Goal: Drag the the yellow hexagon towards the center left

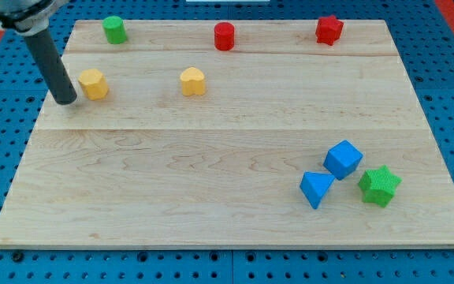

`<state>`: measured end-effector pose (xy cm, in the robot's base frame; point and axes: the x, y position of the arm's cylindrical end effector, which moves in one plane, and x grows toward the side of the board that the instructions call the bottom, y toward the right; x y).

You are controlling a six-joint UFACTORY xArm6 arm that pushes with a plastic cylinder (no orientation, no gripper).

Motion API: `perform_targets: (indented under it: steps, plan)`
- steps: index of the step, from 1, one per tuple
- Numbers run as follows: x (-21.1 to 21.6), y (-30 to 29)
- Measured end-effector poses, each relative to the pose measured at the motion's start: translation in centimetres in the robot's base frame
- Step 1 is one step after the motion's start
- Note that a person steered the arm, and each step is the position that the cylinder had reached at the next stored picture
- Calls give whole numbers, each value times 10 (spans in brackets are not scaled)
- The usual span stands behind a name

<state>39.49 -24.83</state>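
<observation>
The yellow hexagon (94, 84) lies on the wooden board (211, 181) near its left edge, in the upper part of the view. My tip (66, 101) touches the board just left of the hexagon, slightly below it, very close or touching. A second yellow block, heart-like in shape (193, 81), lies to the hexagon's right.
A green cylinder (115, 29), a red cylinder (225, 36) and a red star (329, 30) stand along the top edge. A blue cube (343, 159), a blue triangular block (316, 188) and a green star (380, 185) cluster at the lower right.
</observation>
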Motion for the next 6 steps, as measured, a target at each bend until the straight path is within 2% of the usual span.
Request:
perform_targets:
  steps: [1,3,4,5,6]
  plan:
    - [-33,-10]
    - [-51,-30]
    - [-94,-8]
    - [-76,46]
    - [-28,49]
